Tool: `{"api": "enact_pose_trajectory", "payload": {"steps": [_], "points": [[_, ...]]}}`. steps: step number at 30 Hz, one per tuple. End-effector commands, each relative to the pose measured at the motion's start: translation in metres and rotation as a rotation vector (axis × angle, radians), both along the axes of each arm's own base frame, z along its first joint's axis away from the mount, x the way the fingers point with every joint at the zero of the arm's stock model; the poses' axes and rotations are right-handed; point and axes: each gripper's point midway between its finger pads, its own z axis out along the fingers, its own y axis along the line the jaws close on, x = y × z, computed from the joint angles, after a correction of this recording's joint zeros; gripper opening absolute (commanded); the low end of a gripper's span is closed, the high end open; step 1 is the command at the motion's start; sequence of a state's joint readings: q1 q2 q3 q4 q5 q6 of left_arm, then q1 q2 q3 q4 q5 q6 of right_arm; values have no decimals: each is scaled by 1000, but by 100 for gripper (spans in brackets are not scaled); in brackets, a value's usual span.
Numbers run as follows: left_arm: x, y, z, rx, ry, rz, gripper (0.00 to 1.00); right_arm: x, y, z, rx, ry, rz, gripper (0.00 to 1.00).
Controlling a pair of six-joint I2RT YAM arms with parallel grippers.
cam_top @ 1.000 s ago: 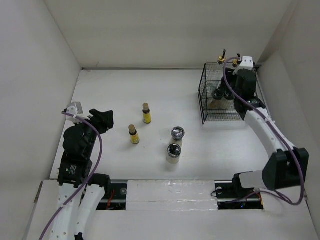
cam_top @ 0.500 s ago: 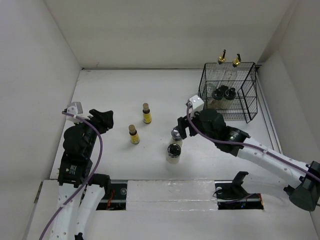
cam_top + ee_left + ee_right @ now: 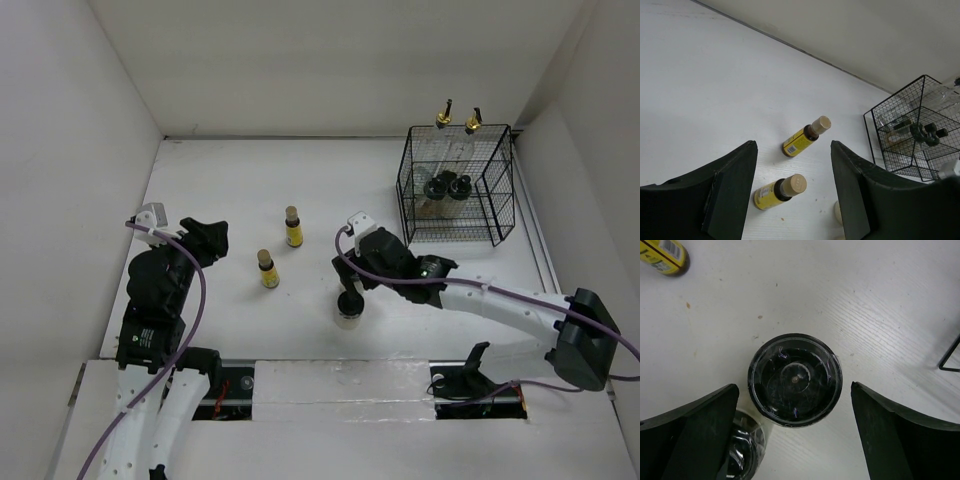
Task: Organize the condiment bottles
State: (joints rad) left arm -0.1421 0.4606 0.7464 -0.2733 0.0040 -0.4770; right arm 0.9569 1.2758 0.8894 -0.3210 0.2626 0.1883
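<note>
Right tool (image 3: pixel 794 388) straddles a black-lidded jar (image 3: pixel 795 382) that the top view hides.

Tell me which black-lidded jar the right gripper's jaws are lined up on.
The farther jar, centred between the open jaws in the right wrist view. The nearer jar lies off to one side, half hidden.

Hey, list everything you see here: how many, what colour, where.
Yellow bottles: two, yellow with tan caps, table centre-left.
Cream jars: two, dark lids, table centre, one between the right fingers.
Glass cruets: two, clear with gold spouts, inside the basket.
Basket jars: two, dark lids, inside the basket.
Wire basket: one, black, far right corner.
Table: one, white.
Left fingers: two, black, open, near left.
Right fingers: two, black, open around a cream jar.
</note>
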Motion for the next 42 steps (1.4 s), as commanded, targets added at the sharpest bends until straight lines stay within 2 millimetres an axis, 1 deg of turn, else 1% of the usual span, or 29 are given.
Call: {"api": "enact_pose_trajectory", "payload": {"steps": [1,3,5,9,10,12,13,15,16,19,20,21,22,23,25,26,27,28,29,30,31,32,33,35,36,39,40,41,42], "points": [[0,-1,13,0,-51,-11,56,13,13,25,53,-64,-10,99],[0,-1,13,0,-51,-11,56,22,11,21,37,-71,-38,94],[0,-1,13,0,-51,-11,56,29,13,28,67,-93,-51,92],[0,-3,13,0,-51,-20,56,35,16,13,45,-75,-58,78],[0,-3,13,0,-51,-20,56,35,16,13,45,-75,-58,70],[0,-3,13,0,-51,-20,56,40,17,15,53,-81,-67,62],[0,-3,13,0,-51,-20,56,42,16,15,49,-86,-76,54],[-2,-2,15,-2,-61,-20,56,49,17,38,79,-140,-93,46],[0,-3,13,-1,-52,-20,56,55,20,60,111,-179,-100,46],[2,-5,12,-2,-49,-33,56,72,3,124,193,-294,-138,45],[0,-5,15,-3,-60,-33,56,76,-6,163,237,-367,-147,45],[0,-5,15,-3,-60,-33,56,82,-18,182,253,-406,-178,45],[1,-3,15,-1,-60,-19,56,95,-42,198,261,-444,-240,45],[1,-3,15,-1,-60,-19,56,97,-60,227,297,-498,-269,43],[1,-3,15,-1,-60,-19,56,106,-89,244,319,-533,-319,43],[-2,-4,17,-3,-69,-28,56,118,-122,254,304,-570,-399,43],[-2,-4,15,-2,-60,-28,56,122,-141,263,306,-594,-443,42],[-4,-4,17,-3,-69,-28,56,128,-158,263,295,-601,-480,42],[-4,-4,17,-3,-69,-28,56,136,-193,270,283,-626,-550,42],[-2,-4,14,-2,-58,-28,56,147,-208,266,262,-618,-588,42],[-2,-4,14,-2,-58,-28,56,153,-222,268,267,-619,-616,40],[-2,-4,14,-2,-58,-28,56,159,-228,268,272,-611,-598,40],[-2,-4,14,-2,-58,-28,56,165,-254,262,260,-603,-660,38],[-2,-4,14,-2,-58,-28,56,175,-276,254,241,-590,-726,38],[-2,-4,14,-2,-58,-28,56,177,-296,250,222,-586,-775,38],[0,-4,12,-1,-49,-28,56,188,-312,241,248,-556,-786,37],[0,-6,12,-1,-49,-37,56,188,-324,244,249,-574,-802,37],[0,-5,12,0,-49,-28,56,196,-327,234,252,-551,-810,37],[0,-5,12,0,-49,-28,56,199,-332,234,249,-551,-819,37]]}}
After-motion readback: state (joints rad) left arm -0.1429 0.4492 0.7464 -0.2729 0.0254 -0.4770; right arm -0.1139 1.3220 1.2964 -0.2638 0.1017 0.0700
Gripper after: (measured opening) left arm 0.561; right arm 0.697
